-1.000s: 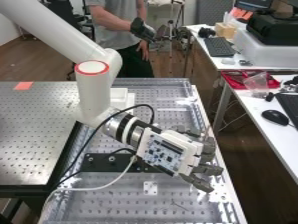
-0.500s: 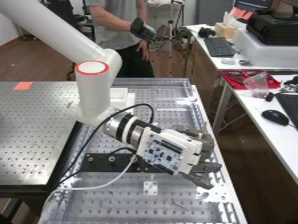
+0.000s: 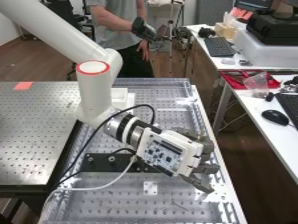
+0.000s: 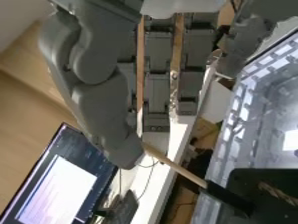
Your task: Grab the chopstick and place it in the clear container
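Dark grey, the hand (image 4: 106, 110) comes nearest in the wrist view, its fingers extended; whether it holds the stick is unclear. Next the chopstick (image 4: 173, 166): pale end partly behind the thumb's tip, dark end sloping toward a black block (image 4: 269, 181). Whether thumb and stick touch, we cannot tell. Main risk, in our judgement: any thumb contact with the stick would be only at its pale end, so a nudge could roll or tip it. Second risk: its middle shows against the gap beyond the ribbed wall of the clear container (image 4: 229, 125), so a slip there might end on the floor (image 4: 26, 120). Third: closing carelessly could lever the dark end against the block. Farther off, the monitor (image 4: 60, 175) seems no hazard.
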Robot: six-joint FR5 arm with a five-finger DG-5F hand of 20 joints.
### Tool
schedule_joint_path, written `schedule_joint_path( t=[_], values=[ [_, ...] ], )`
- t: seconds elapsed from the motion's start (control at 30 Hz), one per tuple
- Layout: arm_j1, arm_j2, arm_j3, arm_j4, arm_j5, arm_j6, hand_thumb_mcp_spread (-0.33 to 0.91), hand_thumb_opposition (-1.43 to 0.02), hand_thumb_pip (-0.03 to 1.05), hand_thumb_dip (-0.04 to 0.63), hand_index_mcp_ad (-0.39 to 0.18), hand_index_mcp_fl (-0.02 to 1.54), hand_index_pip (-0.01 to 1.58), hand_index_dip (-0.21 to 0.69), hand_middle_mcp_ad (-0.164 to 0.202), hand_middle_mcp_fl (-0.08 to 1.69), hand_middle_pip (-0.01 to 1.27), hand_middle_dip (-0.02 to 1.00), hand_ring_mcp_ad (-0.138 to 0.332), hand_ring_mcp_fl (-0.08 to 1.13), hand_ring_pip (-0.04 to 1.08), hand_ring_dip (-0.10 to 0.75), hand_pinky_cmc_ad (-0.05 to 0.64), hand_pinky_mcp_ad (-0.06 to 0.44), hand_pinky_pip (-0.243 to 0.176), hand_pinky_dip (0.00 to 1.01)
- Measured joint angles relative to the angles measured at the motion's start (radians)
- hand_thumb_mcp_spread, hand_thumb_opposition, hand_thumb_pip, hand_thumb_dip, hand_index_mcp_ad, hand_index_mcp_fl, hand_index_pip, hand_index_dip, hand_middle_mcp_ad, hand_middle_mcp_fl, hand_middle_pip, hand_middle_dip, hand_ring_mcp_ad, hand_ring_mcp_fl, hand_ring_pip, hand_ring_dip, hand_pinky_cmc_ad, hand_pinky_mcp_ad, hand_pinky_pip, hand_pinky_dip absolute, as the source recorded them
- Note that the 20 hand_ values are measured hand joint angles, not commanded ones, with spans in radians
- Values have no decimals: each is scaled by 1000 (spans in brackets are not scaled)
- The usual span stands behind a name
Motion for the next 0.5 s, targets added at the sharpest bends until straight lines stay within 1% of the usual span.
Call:
schedule_joint_path(
  t=[0.07, 0.1, 0.27, 0.3, 0.37, 0.5],
  values=[
    [1, -1, 2, 4, 8, -8, 625, -1035, 581, 260, -101, 873, 1068, -23, -10, 972, 658, 637, 52, 709, 94, 431, 379, 250, 0, 180],
    [2, -1, 4, 6, 12, -10, 630, -1038, 578, 260, -105, 899, 1037, -10, -12, 990, 646, 634, 51, 737, 96, 431, 394, 250, 3, 180],
    [3, -4, 18, 6, 14, -27, 628, -1051, 578, 260, -101, 962, 948, -12, -12, 1038, 595, 620, 51, 766, 93, 429, 394, 250, 0, 180],
    [3, -4, 22, 6, 13, -30, 628, -1049, 578, 260, -105, 963, 937, 3, -3, 1052, 581, 620, 56, 785, 93, 431, 394, 246, 0, 176],
    [3, -4, 26, 6, 13, -34, 632, -1065, 578, 260, -105, 991, 922, 3, 10, 1070, 574, 620, 54, 785, 94, 431, 394, 250, 17, 180],
    [1, -3, 33, 8, 12, -35, 632, -1075, 579, 260, -105, 1018, 876, 3, 12, 1112, 550, 620, 51, 796, 91, 431, 394, 246, 17, 180]
  ],
)
